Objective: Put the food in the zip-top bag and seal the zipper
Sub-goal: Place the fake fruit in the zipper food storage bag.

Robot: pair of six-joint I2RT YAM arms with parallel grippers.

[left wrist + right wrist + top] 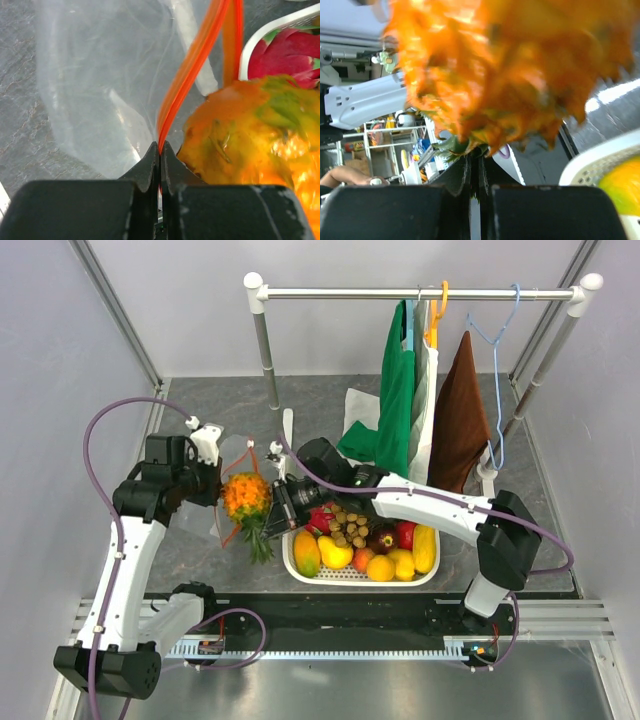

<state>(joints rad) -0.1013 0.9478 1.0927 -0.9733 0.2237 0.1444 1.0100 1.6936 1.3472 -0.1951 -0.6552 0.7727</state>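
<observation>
The orange pineapple point(245, 496) hangs over the table left of the basket, its green crown point(259, 538) pointing toward the near edge. My right gripper point(272, 517) is shut on the crown leaves; in the right wrist view the pineapple point(505, 65) fills the frame above my shut jaws point(476, 167). My left gripper point(212, 480) is shut on the orange-red zipper strip point(187, 80) of the clear zip-top bag point(105, 85), holding its mouth up beside the pineapple point(245, 140). The slider tab is visible. Yellow lemon-like pieces point(335, 555) lie in the basket.
A white slotted basket point(362, 577) of mixed toy fruit stands right of the pineapple, under my right arm. A clothes rack point(420, 292) with green, white and brown cloths stands at the back. Grey walls close in both sides.
</observation>
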